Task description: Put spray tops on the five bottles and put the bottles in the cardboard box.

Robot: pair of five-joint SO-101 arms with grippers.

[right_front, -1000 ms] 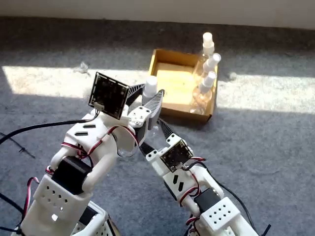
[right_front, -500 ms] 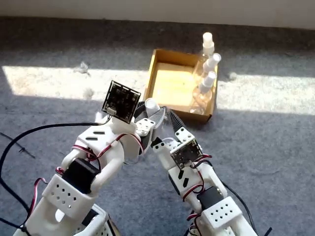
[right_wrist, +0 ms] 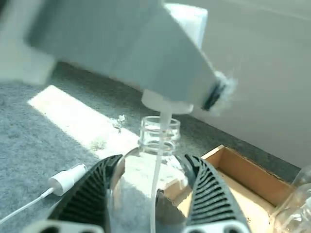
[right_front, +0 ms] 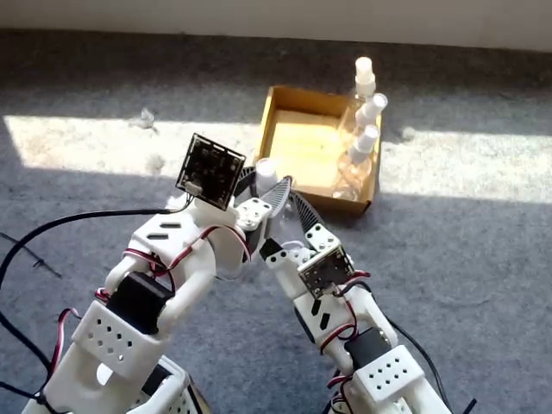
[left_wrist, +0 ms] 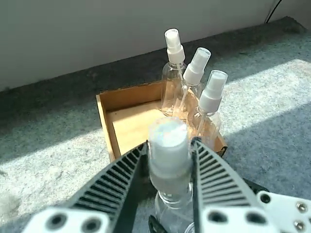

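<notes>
Right gripper (right_wrist: 151, 204) clamped around a clear bottle (right_wrist: 159, 138), which is held upright. Left gripper (left_wrist: 168, 167) closed on a spray top (left_wrist: 167, 143) just above the bottle's neck, with the top's thin tube hanging down inside the bottle. A loose spray top (right_wrist: 67, 181) lies on the carpet (right_wrist: 29, 126) nearby. Beyond, the cardboard box (left_wrist: 127, 98) holds three capped bottles (left_wrist: 194, 73) standing along one side.

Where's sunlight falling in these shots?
High view: a sunlit band crosses the grey carpet and the cardboard box. Left wrist view: sun catches the white spray top and three clear capped bottles. Right wrist view: sunlit carpet lies behind the clear open bottle.
</notes>
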